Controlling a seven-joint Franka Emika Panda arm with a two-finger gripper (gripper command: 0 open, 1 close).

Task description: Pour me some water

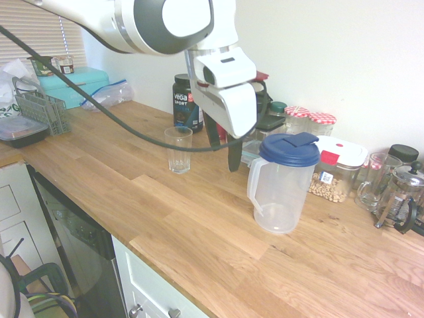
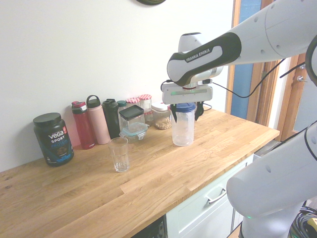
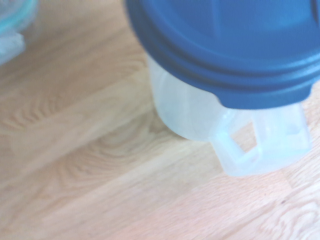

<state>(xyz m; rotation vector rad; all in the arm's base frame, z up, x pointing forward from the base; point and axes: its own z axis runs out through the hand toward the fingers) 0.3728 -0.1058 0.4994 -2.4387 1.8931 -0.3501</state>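
The jug [image 1: 281,189] is standing on the tabletop [image 1: 199,218], right of the glass [image 1: 179,151] in the first exterior view; the jaws [image 1: 224,147] are hanging spread beside it (holding nothing). If they closed off-centre from the handle [image 1: 257,185], they could tip it.

In the first exterior view, the pitcher [image 1: 283,189] is standing on the countertop [image 1: 179,218], right of the glass [image 1: 179,151]; jars [image 1: 309,122] are apparently sitting behind the pitcher.

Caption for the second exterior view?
Open gripper near the blue-lidded pitcher, empty glass standing apart on the wooden counter.
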